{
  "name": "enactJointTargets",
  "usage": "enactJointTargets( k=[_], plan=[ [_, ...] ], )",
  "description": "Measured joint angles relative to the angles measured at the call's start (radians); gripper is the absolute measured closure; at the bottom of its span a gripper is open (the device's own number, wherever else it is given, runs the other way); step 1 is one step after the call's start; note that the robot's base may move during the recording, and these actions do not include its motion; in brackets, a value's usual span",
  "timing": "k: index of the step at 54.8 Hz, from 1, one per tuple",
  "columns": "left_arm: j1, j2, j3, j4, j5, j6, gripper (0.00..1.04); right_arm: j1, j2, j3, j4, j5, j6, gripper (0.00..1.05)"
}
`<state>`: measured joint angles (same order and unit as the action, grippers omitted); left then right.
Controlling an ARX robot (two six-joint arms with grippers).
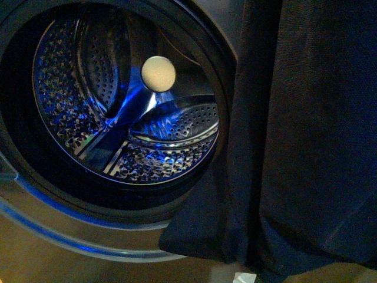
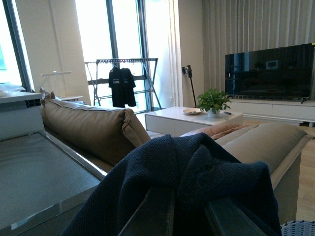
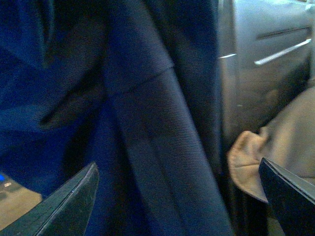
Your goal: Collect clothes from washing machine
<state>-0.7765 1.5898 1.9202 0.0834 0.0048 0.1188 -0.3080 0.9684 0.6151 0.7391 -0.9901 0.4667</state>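
The dark navy clothes [image 1: 300, 135] hang limp in the front view, covering its right half, their lower hem [image 1: 235, 244] drooping past the washing machine's porthole rim [image 1: 227, 76]. The perforated steel drum [image 1: 123, 100] glows blue, with a pale round ball [image 1: 158, 73] in front of it. In the left wrist view my left gripper [image 2: 189, 209] is shut on a bunched fold of the clothes [image 2: 187, 167], which drape over both fingers. In the right wrist view my right gripper [image 3: 179, 199] stands open, with the hanging clothes [image 3: 147, 123] between its fingers [image 3: 74, 201].
A tan sofa [image 2: 88, 125], a white coffee table [image 2: 192, 118], a television [image 2: 268, 71] and a drying rack [image 2: 123, 81] fill the room behind the left wrist. A grey cabinet front [image 3: 266, 59] and tan cloth [image 3: 275, 147] lie beside the right gripper.
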Motion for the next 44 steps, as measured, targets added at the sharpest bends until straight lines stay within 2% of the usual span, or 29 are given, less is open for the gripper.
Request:
enactJointTargets(
  k=[8, 17, 27, 39, 44],
  plan=[
    [0.000, 0.000, 0.000, 0.000, 0.000, 0.000, 0.99, 0.126, -0.012, 0.029, -0.112, 0.013, -0.043, 0.07],
    [0.000, 0.000, 0.000, 0.000, 0.000, 0.000, 0.99, 0.281, 0.004, 0.061, -0.193, 0.113, -0.135, 0.07],
    [0.000, 0.000, 0.000, 0.000, -0.001, 0.000, 0.99, 0.439, 0.102, 0.134, -0.187, 0.263, -0.201, 0.07],
    [0.000, 0.000, 0.000, 0.000, -0.002, 0.000, 0.99, 0.547, 0.153, 0.164, -0.155, 0.375, -0.214, 0.07],
    [0.000, 0.000, 0.000, 0.000, -0.002, 0.000, 0.99, 0.598, 0.179, 0.177, -0.126, 0.456, -0.237, 0.07]
  ],
)
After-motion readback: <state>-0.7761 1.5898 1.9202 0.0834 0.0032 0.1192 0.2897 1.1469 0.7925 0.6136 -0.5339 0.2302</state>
